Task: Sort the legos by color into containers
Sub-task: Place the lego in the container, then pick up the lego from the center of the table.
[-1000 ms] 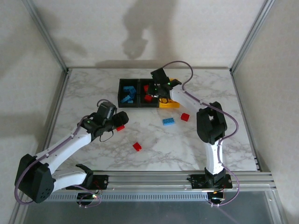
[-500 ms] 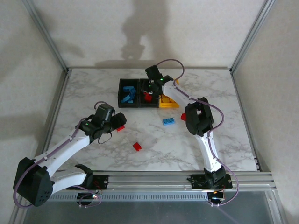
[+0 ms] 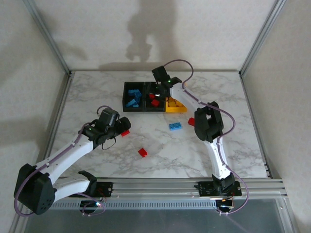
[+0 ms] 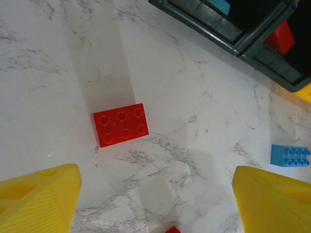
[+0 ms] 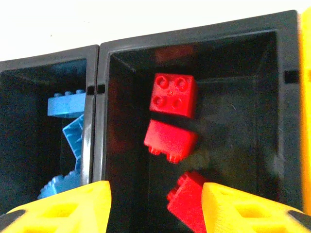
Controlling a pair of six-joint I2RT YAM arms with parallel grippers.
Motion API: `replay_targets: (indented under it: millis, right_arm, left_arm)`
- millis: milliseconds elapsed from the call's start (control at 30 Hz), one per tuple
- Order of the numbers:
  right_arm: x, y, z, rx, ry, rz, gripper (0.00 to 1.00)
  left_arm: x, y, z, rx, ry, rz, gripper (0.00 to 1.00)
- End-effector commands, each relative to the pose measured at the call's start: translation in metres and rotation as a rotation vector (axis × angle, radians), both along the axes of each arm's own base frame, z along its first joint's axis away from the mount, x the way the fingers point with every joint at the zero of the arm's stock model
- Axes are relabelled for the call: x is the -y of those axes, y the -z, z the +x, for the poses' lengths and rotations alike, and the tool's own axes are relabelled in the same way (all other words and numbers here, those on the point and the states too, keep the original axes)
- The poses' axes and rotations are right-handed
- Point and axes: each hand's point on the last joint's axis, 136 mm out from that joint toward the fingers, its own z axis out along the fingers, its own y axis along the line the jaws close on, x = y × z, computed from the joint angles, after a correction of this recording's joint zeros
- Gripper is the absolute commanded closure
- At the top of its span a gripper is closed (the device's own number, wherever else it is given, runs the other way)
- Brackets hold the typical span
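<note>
Red lego (image 4: 120,124) lies below the open left gripper (image 4: 155,204). Next move: centre, descend, close. Right gripper (image 5: 155,208), open and empty, hangs over the bin (image 5: 233,97) holding 3 reds.

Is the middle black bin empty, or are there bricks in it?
Not empty: three red bricks lie inside the middle black bin.

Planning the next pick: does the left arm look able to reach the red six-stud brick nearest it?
Probably yes: the open left tool hangs above the red six-stud plastic brick, with nothing between.
</note>
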Motion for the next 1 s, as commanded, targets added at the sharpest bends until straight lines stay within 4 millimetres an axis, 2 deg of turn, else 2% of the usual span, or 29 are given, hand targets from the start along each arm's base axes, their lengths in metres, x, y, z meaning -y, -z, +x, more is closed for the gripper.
replay_targets:
  millis: [0, 167, 300, 567, 700, 800, 967]
  right_arm:
    - [0.005, -0.078, -0.022, 0.138, -0.026, 0.055, 0.48]
    - [0.026, -0.103, -0.064, 0.187, -0.041, 0.071, 0.46]
    - [0.052, -0.102, -0.1, 0.194, -0.031, 0.075, 0.42]
    - [0.106, -0.068, -0.159, 0.13, 0.038, 0.031, 0.43]
    - [0.125, -0.055, -0.18, 0.107, 0.072, 0.029, 0.43]
    - [0.134, -0.054, -0.188, 0.103, 0.095, 0.024, 0.43]
    - [0.143, -0.063, -0.191, 0.127, 0.117, 0.024, 0.43]
  left_arm:
    - [-0.008, 0.013, -0.002, -0.04, -0.042, 0.024, 0.18]
    - [-0.005, 0.033, 0.004, -0.091, -0.046, 0.042, 0.11]
    - [-0.003, 0.053, 0.012, -0.143, -0.042, 0.083, 0.09]
    - [-0.004, 0.08, 0.03, -0.206, -0.05, 0.181, 0.11]
    - [-0.002, 0.089, 0.039, -0.223, -0.044, 0.21, 0.13]
    - [-0.003, 0.101, 0.041, -0.254, -0.036, 0.239, 0.2]
    - [0.0, 0.105, 0.042, -0.265, -0.024, 0.238, 0.45]
